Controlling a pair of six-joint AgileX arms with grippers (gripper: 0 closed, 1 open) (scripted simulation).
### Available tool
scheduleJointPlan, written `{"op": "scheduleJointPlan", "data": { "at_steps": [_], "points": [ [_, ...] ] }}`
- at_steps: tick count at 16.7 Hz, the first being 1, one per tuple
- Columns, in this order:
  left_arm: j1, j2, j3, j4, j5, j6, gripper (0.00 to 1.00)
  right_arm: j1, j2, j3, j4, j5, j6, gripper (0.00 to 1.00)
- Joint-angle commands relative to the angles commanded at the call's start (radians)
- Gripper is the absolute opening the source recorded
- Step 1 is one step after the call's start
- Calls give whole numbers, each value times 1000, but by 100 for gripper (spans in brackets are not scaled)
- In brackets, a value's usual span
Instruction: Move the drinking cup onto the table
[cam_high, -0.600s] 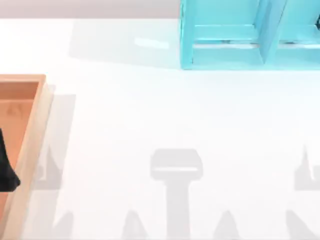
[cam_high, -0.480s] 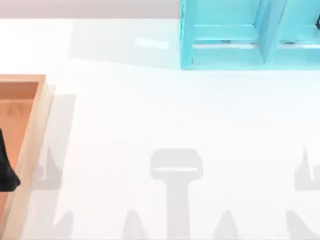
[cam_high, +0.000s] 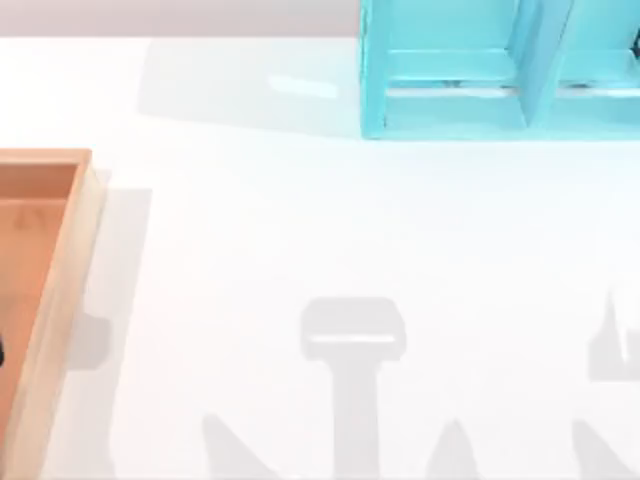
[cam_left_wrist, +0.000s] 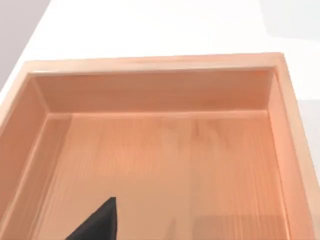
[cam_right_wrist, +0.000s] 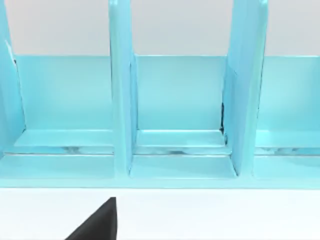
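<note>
The drinking cup is out of view. The white table (cam_high: 300, 230) spreads across the top view. A black tip of my left gripper (cam_left_wrist: 98, 224) hangs over the floor of the orange-brown wooden tray (cam_left_wrist: 155, 90), whose floor looks bare where it shows. In the top view a dark sliver of that gripper (cam_high: 1, 352) sits at the left edge, over the tray (cam_high: 62, 290). A black tip of my right gripper (cam_right_wrist: 99, 223) is above the table, facing the light-blue shelf unit (cam_right_wrist: 175, 145).
The shelf unit (cam_high: 450, 90) stands at the table's back right, with upright dividers and open compartments. The raised tray rim runs along the left side. Grey arm shadows lie on the table's front half.
My left gripper's black shape over the tray has slid left and is almost out of the top view. Its shadows on the table beside the tray have shifted.
</note>
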Motion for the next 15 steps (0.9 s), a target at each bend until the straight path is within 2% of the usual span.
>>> {"op": "scheduleJointPlan", "data": {
  "at_steps": [9, 12, 15],
  "points": [
    [171, 809, 593, -693, -1, 181, 100, 0, 0, 0, 0, 0, 0, 100],
    [209, 969, 722, -840, -1, 221, 100, 0, 0, 0, 0, 0, 0, 100],
    [227, 1035, 784, -905, -2, 240, 100, 0, 0, 0, 0, 0, 0, 100]
  ]
}}
